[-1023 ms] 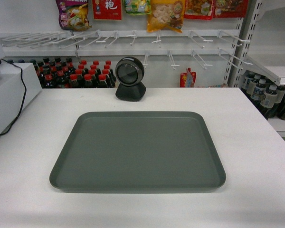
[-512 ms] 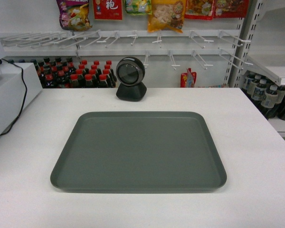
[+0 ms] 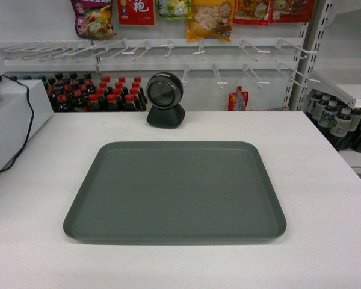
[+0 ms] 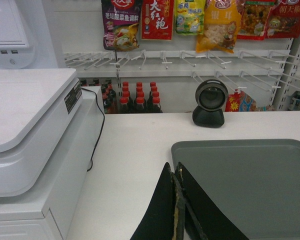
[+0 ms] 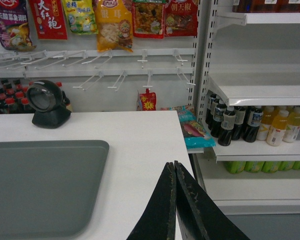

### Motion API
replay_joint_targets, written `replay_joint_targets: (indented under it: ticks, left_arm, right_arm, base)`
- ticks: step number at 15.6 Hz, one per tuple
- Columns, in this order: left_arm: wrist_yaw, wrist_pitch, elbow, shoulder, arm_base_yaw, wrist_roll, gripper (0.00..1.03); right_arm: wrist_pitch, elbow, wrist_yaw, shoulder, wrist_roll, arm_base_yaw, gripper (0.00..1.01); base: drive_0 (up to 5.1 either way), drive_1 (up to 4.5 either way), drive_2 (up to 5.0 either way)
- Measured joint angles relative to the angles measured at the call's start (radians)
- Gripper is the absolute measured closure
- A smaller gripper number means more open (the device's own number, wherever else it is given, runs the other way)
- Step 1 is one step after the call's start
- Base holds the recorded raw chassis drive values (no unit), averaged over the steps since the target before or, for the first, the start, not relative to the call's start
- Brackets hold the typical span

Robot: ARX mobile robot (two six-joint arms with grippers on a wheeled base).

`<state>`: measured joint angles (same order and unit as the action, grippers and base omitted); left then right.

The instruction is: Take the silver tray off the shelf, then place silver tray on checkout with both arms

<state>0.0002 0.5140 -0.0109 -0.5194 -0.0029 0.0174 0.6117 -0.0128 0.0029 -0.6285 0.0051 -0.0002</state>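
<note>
In the left wrist view the left claw (image 4: 176, 200) is at the bottom centre with its fingers pressed together, just over the left rim of the grey-green tray (image 3: 175, 191), which lies flat in the middle of the white tabletop (image 3: 325, 174). In the right wrist view the right claw (image 5: 174, 200) is also pressed together at the bottom centre, above bare tabletop, apart from the tray's right edge. The white shelf (image 5: 260, 90) is at the right of that frame.

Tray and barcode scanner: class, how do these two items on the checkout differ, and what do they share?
The tray lies flat, wide and low; the barcode scanner stands upright and compact. The tray is matte grey-green and rectangular; the scanner is black with a round head. Both rest on the white checkout, apart from each other, the scanner behind the tray.
</note>
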Motion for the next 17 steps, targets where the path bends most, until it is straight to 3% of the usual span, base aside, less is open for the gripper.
replay_joint_targets:
  ticks: [4, 13, 15, 16, 17]
  left_arm:
    - [0.000, -0.139, 0.000, 0.143, 0.000, 0.000, 1.02]
    - [0.000, -0.217, 0.000, 0.224, 0.000, 0.000, 1.02]
    - [0.000, -0.276, 0.000, 0.281, 0.000, 0.000, 1.02]
    - [0.000, -0.333, 0.000, 0.338, 0.000, 0.000, 1.02]
    - [-0.001, -0.521, 0.000, 0.509, 0.000, 0.000, 1.02]
  right_arm:
    - [-0.156, 0.000, 0.000, 0.169, 0.000, 0.000, 0.99]
    - [-0.249, 0.000, 0.000, 0.268, 0.000, 0.000, 0.99]
    - [-0.320, 0.000, 0.000, 0.338, 0.000, 0.000, 0.99]
    - [-0.386, 0.000, 0.000, 0.406, 0.000, 0.000, 0.99]
    - [-0.434, 0.000, 0.000, 0.452, 0.000, 0.000, 0.99]
  base:
    - [0.0, 0.00, 0.0]
    - [0.0, 0.00, 0.0]
    - [0.0, 0.00, 0.0]
    - [0.0, 0.00, 0.0]
    - [0.0, 0.00, 0.0]
